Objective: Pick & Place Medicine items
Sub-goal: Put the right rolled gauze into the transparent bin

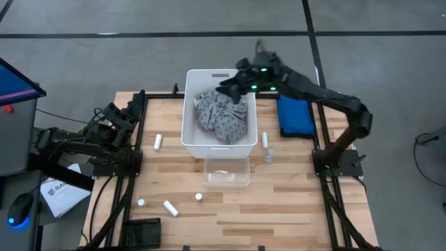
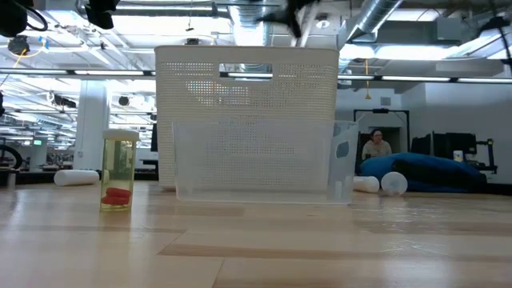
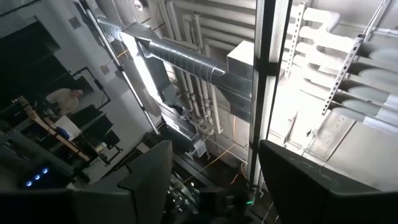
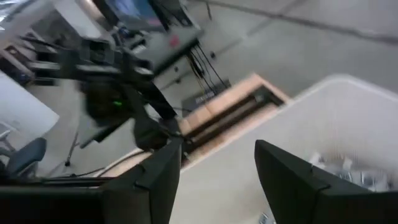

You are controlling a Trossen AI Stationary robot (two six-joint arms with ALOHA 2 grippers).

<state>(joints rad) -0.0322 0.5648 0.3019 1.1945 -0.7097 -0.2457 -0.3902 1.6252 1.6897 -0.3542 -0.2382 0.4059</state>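
Note:
The medicine items lie apart on the wooden table: a white cylinder point(image 1: 158, 141) left of the white bin point(image 1: 191, 118), another point(image 1: 170, 208) with two tiny round ones point(image 1: 141, 203) point(image 1: 198, 197) near the front, and a cylinder point(image 1: 264, 139) and a small bottle point(image 1: 269, 155) right of the bin. Grey patterned cloth point(image 1: 221, 117) fills the bin. My right gripper point(image 1: 232, 88) point(image 4: 217, 168) hovers open over the bin's far part, holding nothing. My left gripper point(image 3: 214, 180) is open, parked at the table's left edge and pointing at the ceiling.
A clear container point(image 1: 226, 171) stands against the bin's near side. A blue pouch point(image 1: 295, 115) lies right of the bin. A black object point(image 1: 143, 230) sits at the near edge. In the low view a clear vial point(image 2: 118, 170) stands near the camera. A person point(image 2: 374, 146) sits in the room behind.

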